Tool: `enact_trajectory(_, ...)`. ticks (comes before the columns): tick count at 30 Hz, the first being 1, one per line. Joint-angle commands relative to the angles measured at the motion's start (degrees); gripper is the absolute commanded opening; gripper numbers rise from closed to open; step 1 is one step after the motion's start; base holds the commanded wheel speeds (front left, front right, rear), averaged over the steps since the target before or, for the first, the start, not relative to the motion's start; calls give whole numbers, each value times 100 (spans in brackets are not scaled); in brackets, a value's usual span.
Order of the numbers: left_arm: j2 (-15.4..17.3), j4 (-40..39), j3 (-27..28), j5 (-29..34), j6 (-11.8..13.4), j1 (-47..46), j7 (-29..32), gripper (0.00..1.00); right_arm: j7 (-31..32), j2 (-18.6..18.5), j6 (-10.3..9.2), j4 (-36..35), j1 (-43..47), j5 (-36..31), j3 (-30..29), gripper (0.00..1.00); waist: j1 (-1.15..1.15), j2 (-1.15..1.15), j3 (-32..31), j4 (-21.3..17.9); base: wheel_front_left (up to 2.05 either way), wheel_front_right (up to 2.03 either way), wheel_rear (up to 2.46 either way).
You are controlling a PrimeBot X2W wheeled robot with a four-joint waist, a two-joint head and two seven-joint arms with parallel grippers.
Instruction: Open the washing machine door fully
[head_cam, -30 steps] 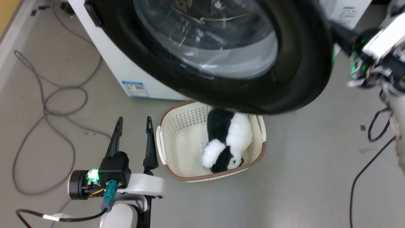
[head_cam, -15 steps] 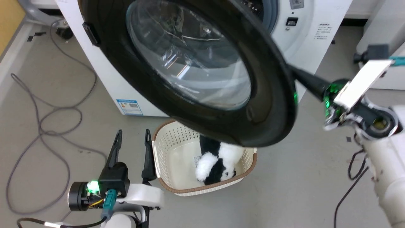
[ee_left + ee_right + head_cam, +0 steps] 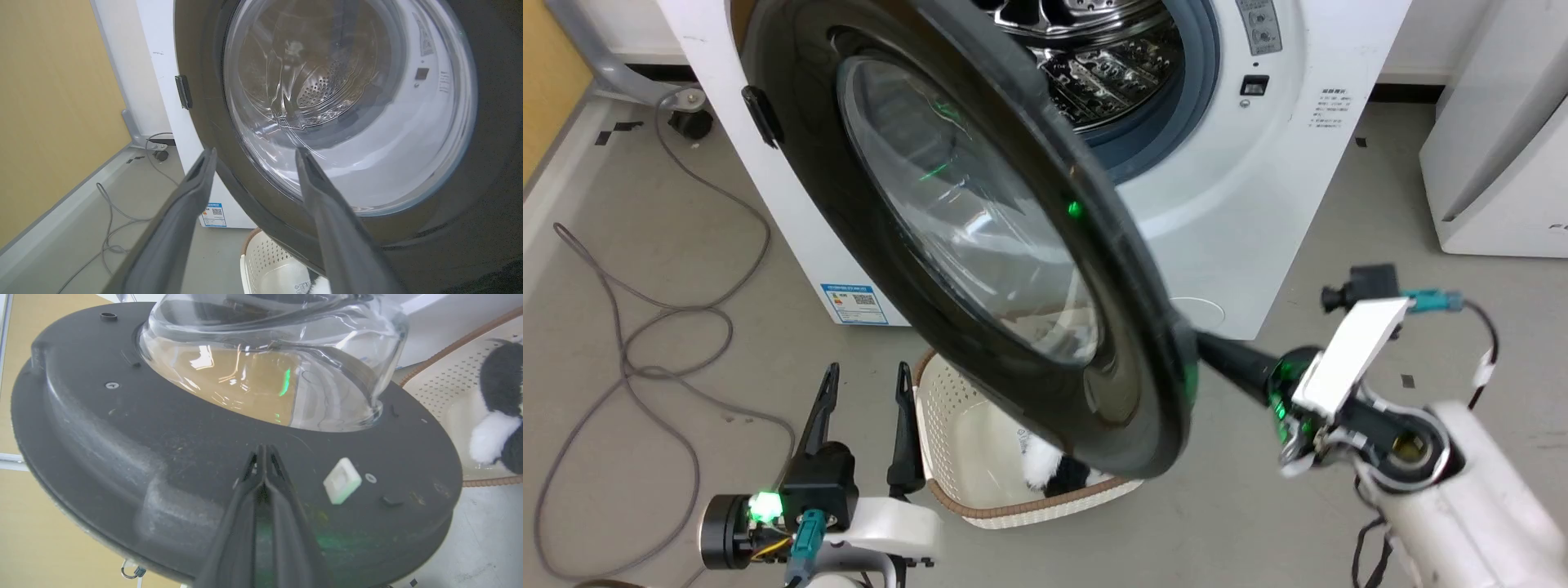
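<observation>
Since half a second ago the washing machine door (image 3: 980, 245) has swung wider, and its disc now shows more edge-on in the head view. That view has itself shifted, so more of the steel drum (image 3: 1094, 49) and the grey gasket (image 3: 1176, 106) lies open behind the door. The right arm has come in low at the near right.

The door hangs from the left side of the washing machine (image 3: 1241, 204). Its long line runs from the far left, where a small black tab (image 3: 760, 114) sits on the rim, down to the near right, where its free edge hangs over the cream basket (image 3: 956, 425). The outer glossy face points left and towards the robot. The clear glass bowl (image 3: 269, 367) bulges the other way, towards the machine.

The right gripper (image 3: 261, 451) has its fingers closed together with nothing between them. Their tips rest against the black inner rim of the door near its free edge, between the glass bowl and a small white block (image 3: 342, 480).

The left gripper (image 3: 867, 369) is low at the near left, its fingers spread apart and empty. They point away from the robot, just left of the basket and apart from the door. A black-and-white plush toy (image 3: 1054, 474) lies in the basket, and grey cables (image 3: 645, 327) trail over the floor at the left.
</observation>
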Motion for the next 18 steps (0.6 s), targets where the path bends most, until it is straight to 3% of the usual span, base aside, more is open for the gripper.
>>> enact_trajectory(1,7,14,13,24,-27,67,-30,100,11,104,7,-173,248,44,56,0,0,0,-28,10,0,0,0)
enact_trajectory(18,7,53,3,27,-58,187,-30,100,104,550,7,-1325,1354,90,509,0,0,0,-164,20,0,0,0)
